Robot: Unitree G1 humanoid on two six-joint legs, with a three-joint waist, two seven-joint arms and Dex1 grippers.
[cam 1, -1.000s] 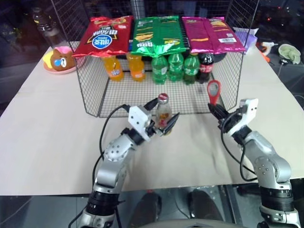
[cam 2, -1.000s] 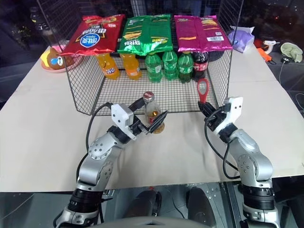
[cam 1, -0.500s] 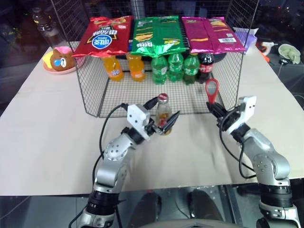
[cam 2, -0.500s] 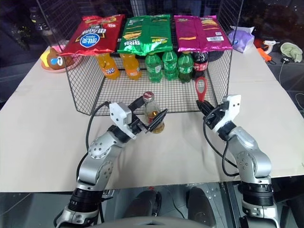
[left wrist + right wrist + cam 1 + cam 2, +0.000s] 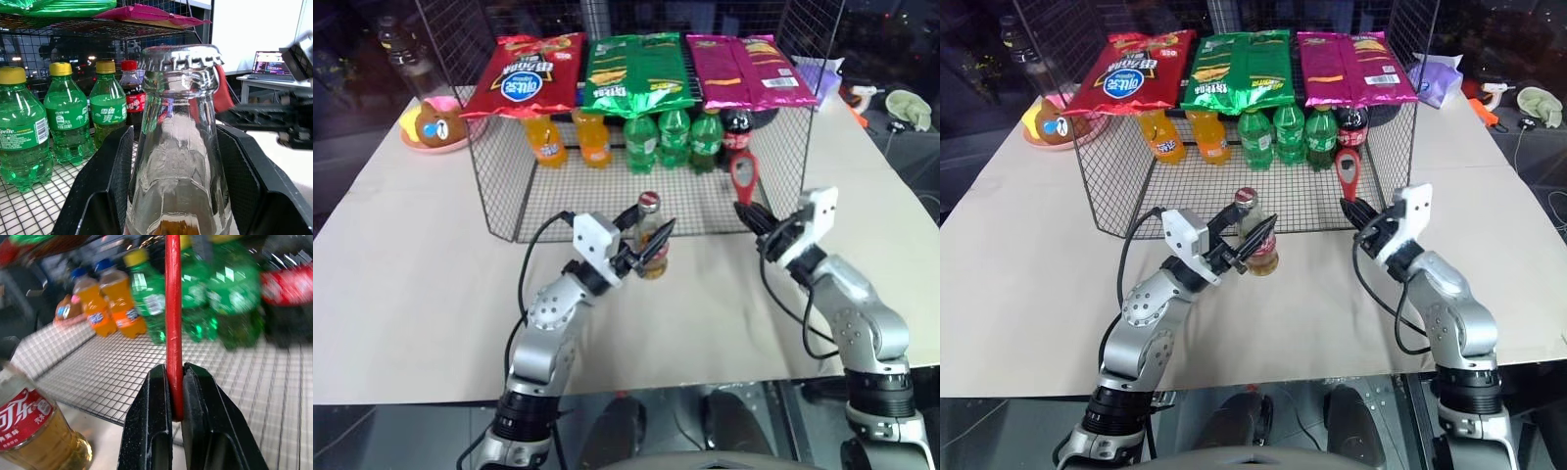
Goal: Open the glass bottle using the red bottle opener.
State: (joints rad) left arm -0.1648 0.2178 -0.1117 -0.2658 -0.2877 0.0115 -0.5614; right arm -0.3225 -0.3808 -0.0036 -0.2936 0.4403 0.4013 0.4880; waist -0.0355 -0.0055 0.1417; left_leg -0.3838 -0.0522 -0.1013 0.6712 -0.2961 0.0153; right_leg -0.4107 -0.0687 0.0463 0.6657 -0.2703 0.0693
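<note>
While the crown cap (image 5: pixel 180 58) is on and unbent, the opening itself has not begun. At center frame in the left eye view, the glass bottle (image 5: pixel 650 238) stands upright on the pale table (image 5: pixel 401 264), just in front of the wire rack (image 5: pixel 509 186), with the left gripper (image 5: pixel 642 241) around its body; in the left wrist view the 2 black fingers (image 5: pixel 120 171) flank the glass closely, though I cannot tell whether they press it. Right of center, the right gripper (image 5: pixel 752 217) is pressed together on the handle of the red bottle opener (image 5: pixel 743 177), ring head up, well apart from the bottle. What remains, by my judgement: bringing the opener across, hooking the cap and levering it off.
</note>
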